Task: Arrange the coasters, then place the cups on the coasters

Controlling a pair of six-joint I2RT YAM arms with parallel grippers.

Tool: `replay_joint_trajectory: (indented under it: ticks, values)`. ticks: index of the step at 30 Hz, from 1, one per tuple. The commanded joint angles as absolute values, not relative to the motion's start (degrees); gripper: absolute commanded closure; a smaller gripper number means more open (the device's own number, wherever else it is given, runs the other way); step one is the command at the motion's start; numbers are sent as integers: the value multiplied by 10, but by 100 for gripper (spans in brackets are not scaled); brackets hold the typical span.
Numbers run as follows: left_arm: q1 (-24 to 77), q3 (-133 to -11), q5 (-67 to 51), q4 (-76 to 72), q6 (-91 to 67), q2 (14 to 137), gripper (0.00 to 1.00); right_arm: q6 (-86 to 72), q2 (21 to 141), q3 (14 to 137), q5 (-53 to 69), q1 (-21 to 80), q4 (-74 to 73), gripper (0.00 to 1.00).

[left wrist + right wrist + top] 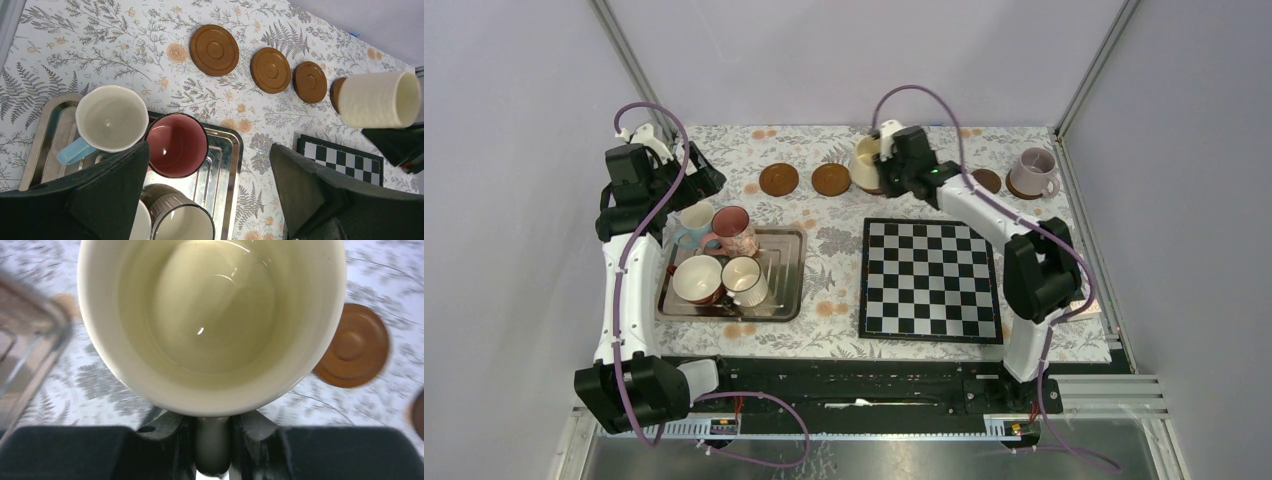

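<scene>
The cream-yellow mug (212, 325) is held by its handle, which is pinched between the nearly closed fingers (247, 441) of the right gripper (212, 442). The mug is held upright, mouth up, at the far side of the table over the row of coasters. In the left wrist view, three bare coasters (214, 50) are seen in a line to its left, and a fourth coaster (336, 92) is partly hidden behind the mug's base; whether the base is touching it cannot be told. Another coaster (986, 180) is laid further right, just beside a lilac mug (1032, 172) near the far right corner. Four mugs are gathered in the metal tray (784, 265) at the left: a light blue mug (692, 222), a pink patterned mug (736, 230), a wide dark-red mug (697, 280) and a white mug (745, 281). The left gripper (209, 150) is poised above the tray with its jaws spread wide and nothing between them. The chessboard (929, 280) is laid on the floral cloth (824, 320) between the tray and the right arm.
</scene>
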State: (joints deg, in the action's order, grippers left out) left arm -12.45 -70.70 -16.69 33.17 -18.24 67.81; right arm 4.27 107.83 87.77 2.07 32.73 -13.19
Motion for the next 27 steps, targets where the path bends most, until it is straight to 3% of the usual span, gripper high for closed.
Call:
replay_joint_trajectory:
  ticks: [1,10,27]
  values:
    - [-128,-706,-170,300,-180,671,1,56,1020,867,21,264,-56,100]
    - [-128,-706,-174,299,-181,677,1,48,1062,873,31,165,-42,100]
    - [-128,-703,-167,299,-176,680,1,64,1156,895,19,135,-5,100]
